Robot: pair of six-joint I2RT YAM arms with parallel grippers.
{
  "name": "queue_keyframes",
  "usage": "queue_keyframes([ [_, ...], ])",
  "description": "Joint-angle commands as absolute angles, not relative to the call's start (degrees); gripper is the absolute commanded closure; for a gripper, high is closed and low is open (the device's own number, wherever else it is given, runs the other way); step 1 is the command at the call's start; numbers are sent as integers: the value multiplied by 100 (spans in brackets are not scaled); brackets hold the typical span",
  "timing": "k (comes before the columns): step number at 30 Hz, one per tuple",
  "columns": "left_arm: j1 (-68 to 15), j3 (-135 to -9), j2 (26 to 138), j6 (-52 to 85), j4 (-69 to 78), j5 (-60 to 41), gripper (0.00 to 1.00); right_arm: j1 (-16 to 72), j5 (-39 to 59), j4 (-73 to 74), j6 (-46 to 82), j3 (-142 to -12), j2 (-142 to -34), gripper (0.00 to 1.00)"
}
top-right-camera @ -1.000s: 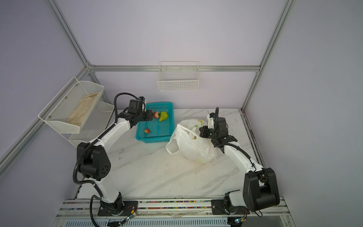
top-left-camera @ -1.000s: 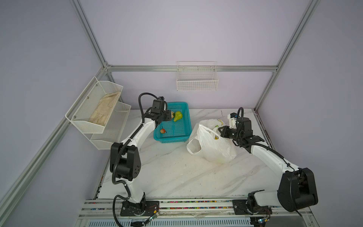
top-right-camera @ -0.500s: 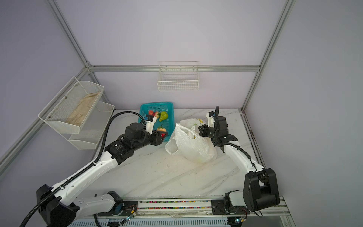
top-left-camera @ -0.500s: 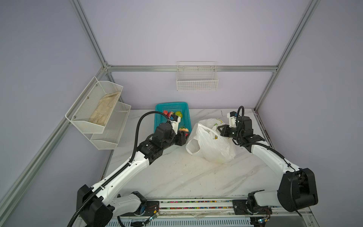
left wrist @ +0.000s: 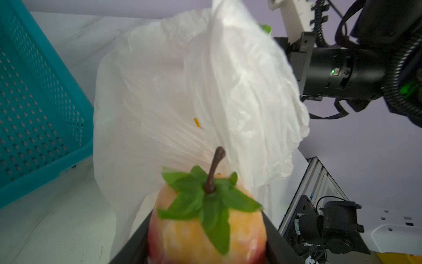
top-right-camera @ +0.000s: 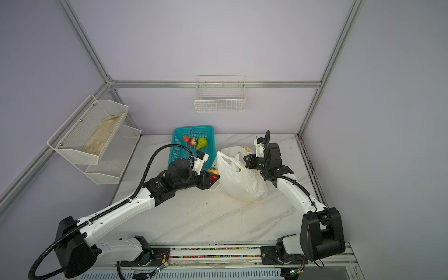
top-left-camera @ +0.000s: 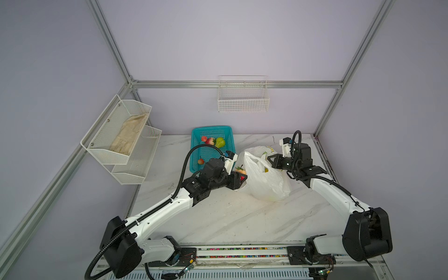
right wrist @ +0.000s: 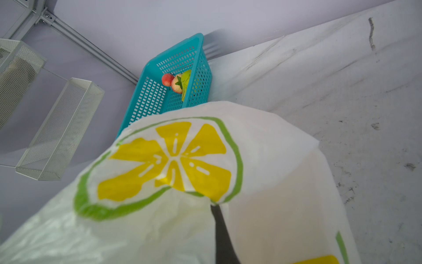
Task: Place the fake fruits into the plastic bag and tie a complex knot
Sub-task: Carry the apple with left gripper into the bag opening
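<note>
Left end effector (top-left-camera: 241,179) grips apple-like fruit (left wrist: 206,224) at the mouth of plastic bag (top-left-camera: 264,179), just beside teal basket (top-left-camera: 212,129). Right end effector (top-left-camera: 269,160) is closed, pinching the bag rim. Bag sits on table (top-left-camera: 242,218). Green pear (top-left-camera: 220,142) and red fruits (top-left-camera: 204,138) lie in basket.

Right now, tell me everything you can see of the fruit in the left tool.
The fruit is a glossy plastic apple-like ball, yellow-orange blushing to red-pink, with a brown stem and green leaves. The left tool clamps it between black fingers, stem pointing toward the white plastic bag, beside the teal basket. Its lower half is hidden.
</note>
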State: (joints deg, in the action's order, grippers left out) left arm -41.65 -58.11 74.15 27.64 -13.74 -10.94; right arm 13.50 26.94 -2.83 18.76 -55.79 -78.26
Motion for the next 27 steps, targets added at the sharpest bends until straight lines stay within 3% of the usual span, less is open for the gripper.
queue_keyframes([
  [1,-4158,-5845,7568,2923,-1056,-1188,63,1328,2720,-418,1820,-5658,-7597,94],
  [15,-3727,-5385,7613,3032,-878,-1350,64,1330,2660,-387,1808,-5704,-7699,94],
  [27,-3912,-6479,8691,2041,-1338,-2120,63,1327,2900,-305,1918,-5668,-7693,94],
])
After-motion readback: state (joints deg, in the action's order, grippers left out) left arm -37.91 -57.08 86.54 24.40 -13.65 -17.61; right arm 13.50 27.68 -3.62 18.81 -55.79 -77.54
